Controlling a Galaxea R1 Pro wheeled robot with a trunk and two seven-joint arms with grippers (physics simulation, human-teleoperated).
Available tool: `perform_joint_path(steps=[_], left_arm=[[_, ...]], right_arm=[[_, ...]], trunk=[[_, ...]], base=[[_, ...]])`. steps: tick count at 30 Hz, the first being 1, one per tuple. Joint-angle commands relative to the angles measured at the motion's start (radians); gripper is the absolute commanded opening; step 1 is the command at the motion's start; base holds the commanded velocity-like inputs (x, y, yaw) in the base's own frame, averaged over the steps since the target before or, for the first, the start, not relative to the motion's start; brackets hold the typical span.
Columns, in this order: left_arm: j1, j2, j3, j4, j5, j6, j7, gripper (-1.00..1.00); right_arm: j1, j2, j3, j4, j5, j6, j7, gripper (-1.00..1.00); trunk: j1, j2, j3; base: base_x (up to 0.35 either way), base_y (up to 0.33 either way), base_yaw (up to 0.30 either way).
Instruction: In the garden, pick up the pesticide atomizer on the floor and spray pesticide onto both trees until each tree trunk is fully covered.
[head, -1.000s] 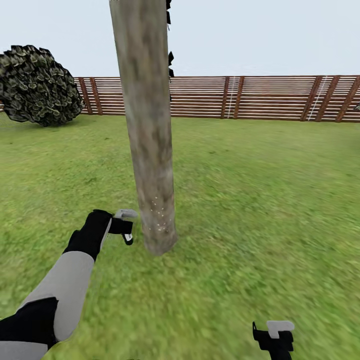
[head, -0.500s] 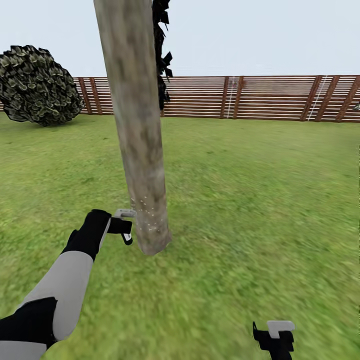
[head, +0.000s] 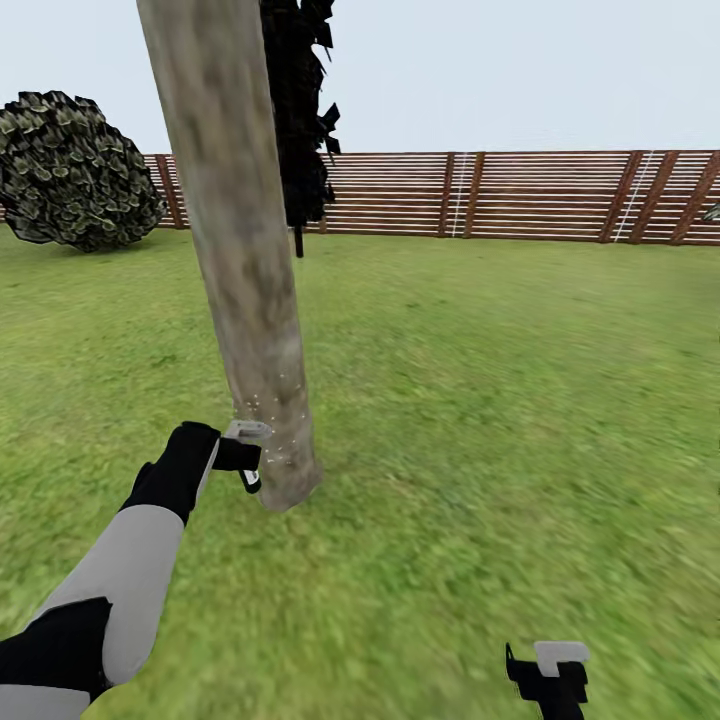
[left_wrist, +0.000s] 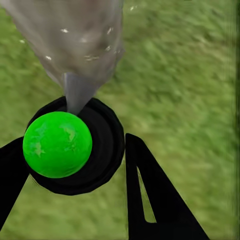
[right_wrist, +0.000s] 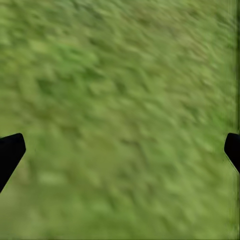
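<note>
I hold the pesticide atomizer (left_wrist: 67, 147), probably light, rigid and slick, in my left gripper (head: 247, 455), jaws clamped round its body, nozzle just beside the tree trunk (head: 240, 260); right gripper (head: 548, 672) jaws spread, empty.

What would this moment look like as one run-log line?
left gripper: shut on green-topped black atomizer | spray: white droplets on pale mottled tree trunk base | right gripper: open over grass

We see a mottled pale grey-brown tree trunk (head: 245, 280) flecked with white specks, green grass (head: 500, 400), a brown slatted fence (head: 520, 195), and a bright green, black-ringed atomizer (left_wrist: 58, 144).
</note>
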Motion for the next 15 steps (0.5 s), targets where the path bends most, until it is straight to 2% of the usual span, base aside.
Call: perform_joint_path(steps=[1, 6, 15], left_arm=[[0.000, 0.000, 0.003, -0.001, -0.010, 0.003, -0.010, -1.00], [0.000, 0.001, 0.003, -0.001, -0.012, 0.003, -0.008, -1.00], [0.003, 0.008, 0.012, 0.000, -0.012, 0.003, 0.035, -1.00]], right_arm=[[-0.001, 0.000, -0.007, 0.001, 0.011, -0.002, -0.003, 1.00], [-0.001, 0.000, -0.007, 0.001, 0.011, -0.002, -0.004, 1.00], [-0.001, 0.000, -0.007, 0.001, 0.011, -0.002, -0.003, 1.00]], trunk=[[0.000, 0.000, -0.001], [0.000, 0.000, -0.001], [0.000, 0.000, -0.001]], base=[[0.001, -0.272, 0.002], [0.000, -0.272, 0.027], [0.000, -0.272, 0.263]])
